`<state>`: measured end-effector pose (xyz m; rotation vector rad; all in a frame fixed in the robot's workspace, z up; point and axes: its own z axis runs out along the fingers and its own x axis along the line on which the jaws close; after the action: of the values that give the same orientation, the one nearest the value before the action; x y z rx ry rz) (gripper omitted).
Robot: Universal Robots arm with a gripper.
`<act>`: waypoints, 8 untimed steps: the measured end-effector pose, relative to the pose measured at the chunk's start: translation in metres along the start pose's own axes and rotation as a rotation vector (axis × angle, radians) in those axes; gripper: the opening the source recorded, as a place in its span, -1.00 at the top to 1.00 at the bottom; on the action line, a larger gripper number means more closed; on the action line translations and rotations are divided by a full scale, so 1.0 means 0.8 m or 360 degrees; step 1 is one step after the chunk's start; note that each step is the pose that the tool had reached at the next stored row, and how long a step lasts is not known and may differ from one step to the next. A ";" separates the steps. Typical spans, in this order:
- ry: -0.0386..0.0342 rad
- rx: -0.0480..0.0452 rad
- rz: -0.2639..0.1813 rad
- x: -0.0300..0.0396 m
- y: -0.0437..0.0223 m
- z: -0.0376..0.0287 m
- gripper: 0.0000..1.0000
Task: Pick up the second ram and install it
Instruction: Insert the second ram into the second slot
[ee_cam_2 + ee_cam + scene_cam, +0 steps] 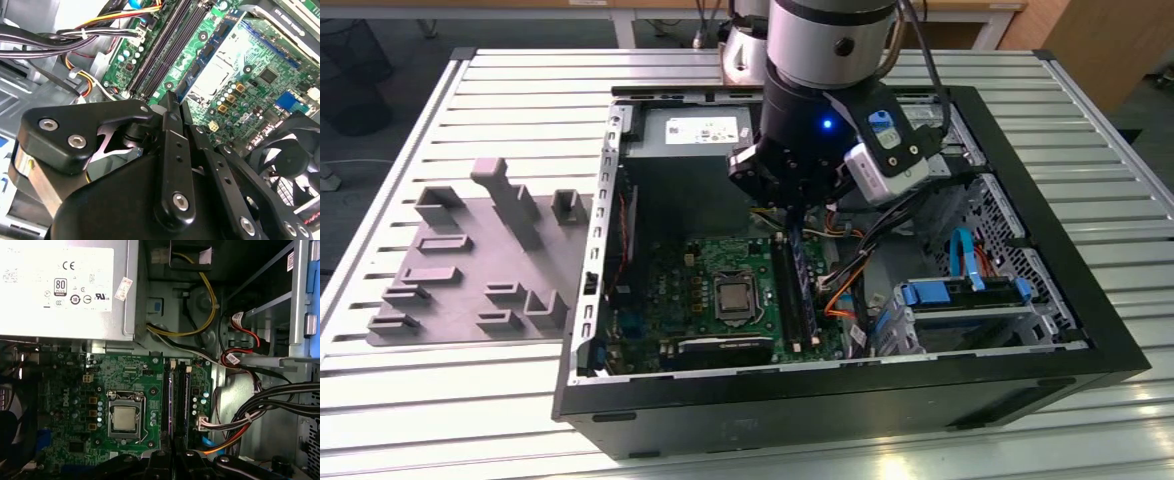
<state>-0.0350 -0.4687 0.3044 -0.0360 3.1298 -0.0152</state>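
Note:
My gripper [790, 212] hangs inside the open computer case [854, 395], just over the far end of the long black slots [782, 290] on the green motherboard [694, 290]. In the second wrist view its black fingers [172, 115] lie pressed together and shut, with the end of a stick between them, and the slots [167, 47] run away beyond the tips. The thin dark stick with small chips [805, 300] hangs from my fingers above the slots, also seen in the first wrist view [183, 400]. I cannot tell whether this stick is the second ram.
A grey power supply [687, 140] fills the case's far end. Bundled cables [841, 290] and a blue drive bracket [961, 295] crowd the exterior view's right of the slots. The processor [735, 298] sits beside them. A grey holder fixture [467, 260] lies on the slatted table [494, 390].

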 end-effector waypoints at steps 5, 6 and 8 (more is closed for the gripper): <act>0.0000 0.0000 0.0008 0.0000 -0.0018 0.0113 0.73; 0.0000 0.0000 0.0009 0.0001 -0.0022 0.0137 0.73; 0.0000 0.0000 0.0011 0.0002 -0.0026 0.0182 0.73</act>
<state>-0.0350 -0.4709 0.2899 -0.0256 3.1299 -0.0152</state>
